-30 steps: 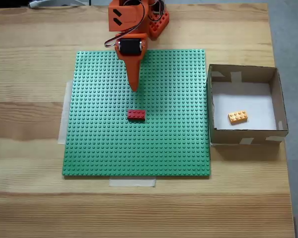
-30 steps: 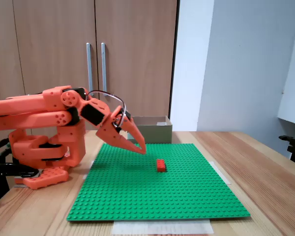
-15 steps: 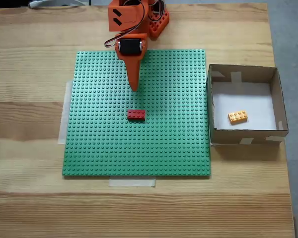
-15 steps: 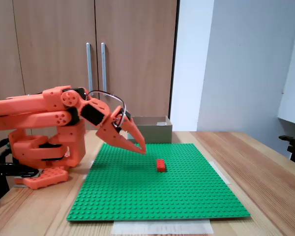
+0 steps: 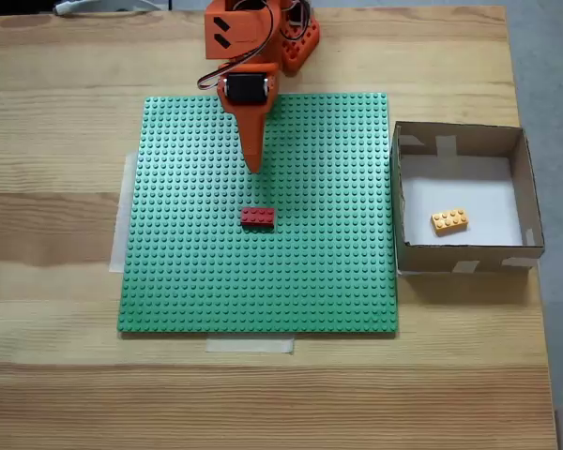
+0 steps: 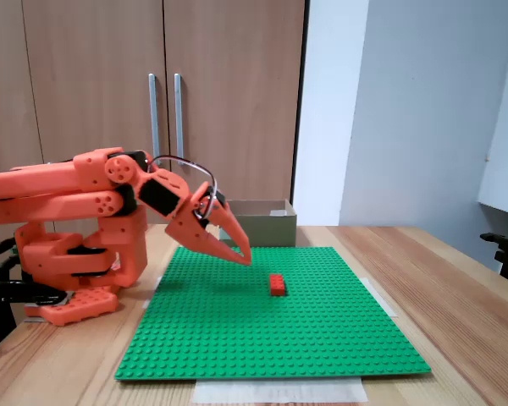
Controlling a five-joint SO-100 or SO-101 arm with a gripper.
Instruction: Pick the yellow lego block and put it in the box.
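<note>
- Table (image 5: 56,234): pale wood planks with visible grain; a flat matte surface in both fixed views.
- Baseplate (image 5: 188,281): square green studded plastic sheet lying flat mid-table, with pale tape strips at its near and left edges in the fixed view from above.
- Arm (image 6: 68,190): orange moulded plastic, folded low over its base at the far side of the baseplate; a black cable loops over the wrist.
- Gripper (image 5: 254,167): two tapered orange fingers, closed together to a single point and empty; in the fixed view from the side (image 6: 245,259) the tip hangs tilted down just above the baseplate, apart from the red brick.
- Red brick (image 5: 257,217): small rectangular studded plastic piece, sitting on the baseplate near its middle, just nearer than the gripper tip.
- Box (image 5: 460,255): square shallow brown cardboard, open top, white bottom, pale tape patches on the walls; stands just right of the baseplate.
- Yellow block (image 5: 449,220): small yellow-orange studded rectangular brick, lying slightly askew on the white bottom of the box, studs up, touching no wall.
- Cabinet (image 6: 93,85): smooth brown wood doors with two upright metal bar handles, behind the arm.
</note>
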